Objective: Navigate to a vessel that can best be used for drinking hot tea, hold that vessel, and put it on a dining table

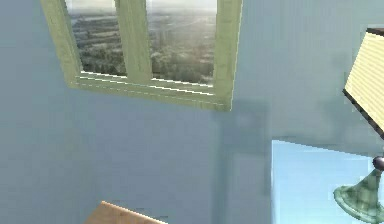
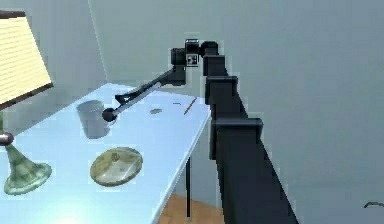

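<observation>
One mug (image 2: 92, 118), one plate (image 2: 116, 166), one lamp (image 2: 18, 60) on one table (image 2: 165, 132).

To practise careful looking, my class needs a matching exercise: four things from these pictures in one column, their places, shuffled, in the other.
1 pale grey cup
2 round olive-green plate
3 lamp with striped shade
4 window with pale green frame

a on the blue-grey wall
b at the arm side view's left edge
c flat on the light blue table
d upright near the dark gripper

Pairs: 1-d, 2-c, 3-b, 4-a
</observation>
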You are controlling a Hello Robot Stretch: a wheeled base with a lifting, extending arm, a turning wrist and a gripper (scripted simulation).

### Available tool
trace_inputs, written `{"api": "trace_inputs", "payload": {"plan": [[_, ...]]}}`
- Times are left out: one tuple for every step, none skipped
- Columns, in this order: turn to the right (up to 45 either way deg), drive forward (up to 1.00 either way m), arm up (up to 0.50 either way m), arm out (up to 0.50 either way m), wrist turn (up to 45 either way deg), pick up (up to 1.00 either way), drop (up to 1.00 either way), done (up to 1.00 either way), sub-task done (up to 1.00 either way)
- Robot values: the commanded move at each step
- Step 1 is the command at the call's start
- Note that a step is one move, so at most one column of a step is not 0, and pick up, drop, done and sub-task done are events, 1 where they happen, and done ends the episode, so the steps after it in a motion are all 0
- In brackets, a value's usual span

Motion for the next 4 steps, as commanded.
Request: {"api": "trace_inputs", "payload": {"plan": [[0.0, 0.00, -0.16, 0.00, 0.0, 0.00, 0.00, 0.00, 0.00], [0.0, 0.00, 0.00, 0.00, 0.0, 0.00, 1.00, 0.00, 0.00], [0.0, 0.00, 0.00, -0.10, 0.0, 0.00, 0.00, 0.00, 0.00], [0.0, 0.00, 0.00, 0.00, 0.0, 0.00, 0.00, 1.00, 0.00]]}}
